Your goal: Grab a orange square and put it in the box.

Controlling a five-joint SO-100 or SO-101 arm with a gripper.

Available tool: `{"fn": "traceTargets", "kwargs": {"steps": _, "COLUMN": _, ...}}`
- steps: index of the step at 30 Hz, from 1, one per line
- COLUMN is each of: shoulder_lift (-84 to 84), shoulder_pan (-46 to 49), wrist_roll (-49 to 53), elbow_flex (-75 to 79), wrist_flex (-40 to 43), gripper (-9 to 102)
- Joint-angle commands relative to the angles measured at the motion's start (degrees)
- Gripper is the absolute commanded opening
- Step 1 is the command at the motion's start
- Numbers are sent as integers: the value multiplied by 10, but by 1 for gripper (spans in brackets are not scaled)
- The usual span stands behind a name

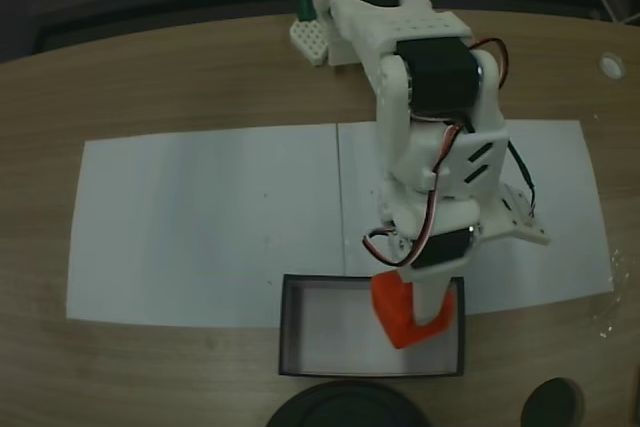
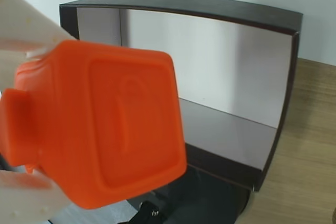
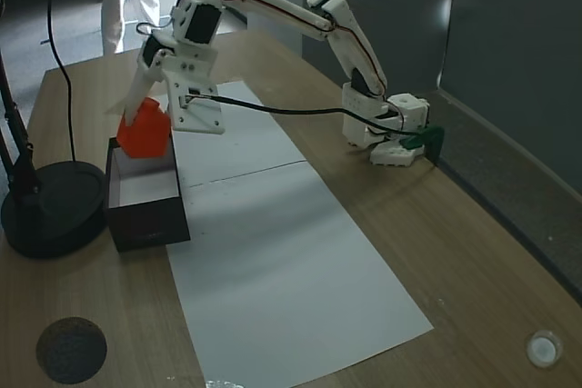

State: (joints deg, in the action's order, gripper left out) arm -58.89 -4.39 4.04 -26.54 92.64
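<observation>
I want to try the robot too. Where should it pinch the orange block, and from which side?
Probably by two opposite flat sides, coming from above. The orange square has flat faces and rounded edges, so the fingers sit best mid-face, clear of the stud. The gripper holds it that way now, over the box.

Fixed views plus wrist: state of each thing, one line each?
Block: held in the end effector, lifted over the box, tilted.
End effector: shut on the block.
Box: open top, white inside, nothing resting in it yet.
Paper: flat on the table.
</observation>
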Motion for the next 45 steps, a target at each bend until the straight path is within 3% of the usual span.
{"fn": "traceTargets", "kwargs": {"steps": 1, "shoulder_lift": 9, "shoulder_pan": 5, "wrist_roll": 0, "elbow_flex": 31, "wrist_flex": -10, "gripper": 10}}
{"fn": "traceTargets", "kwargs": {"steps": 6, "shoulder_lift": 62, "shoulder_pan": 11, "wrist_roll": -10, "elbow_flex": 31, "wrist_flex": -9, "gripper": 13}}
{"fn": "traceTargets", "kwargs": {"steps": 12, "shoulder_lift": 58, "shoulder_pan": 24, "wrist_roll": -41, "elbow_flex": 32, "wrist_flex": 11, "gripper": 36}}
{"fn": "traceTargets", "kwargs": {"steps": 19, "shoulder_lift": -65, "shoulder_pan": 11, "wrist_roll": -41, "elbow_flex": 25, "wrist_flex": 66, "gripper": 28}}
{"fn": "traceTargets", "kwargs": {"steps": 25, "shoulder_lift": -321, "shoulder_pan": -4, "wrist_roll": -41, "elbow_flex": -113, "wrist_flex": 68, "gripper": 2}}
{"fn": "traceTargets", "kwargs": {"steps": 36, "shoulder_lift": -982, "shoulder_pan": -60, "wrist_roll": -14, "elbow_flex": -623, "wrist_flex": 19, "gripper": 2}}
{"fn": "traceTargets", "kwargs": {"steps": 45, "shoulder_lift": -1249, "shoulder_pan": 3, "wrist_roll": 20, "elbow_flex": -880, "wrist_flex": -47, "gripper": 0}}
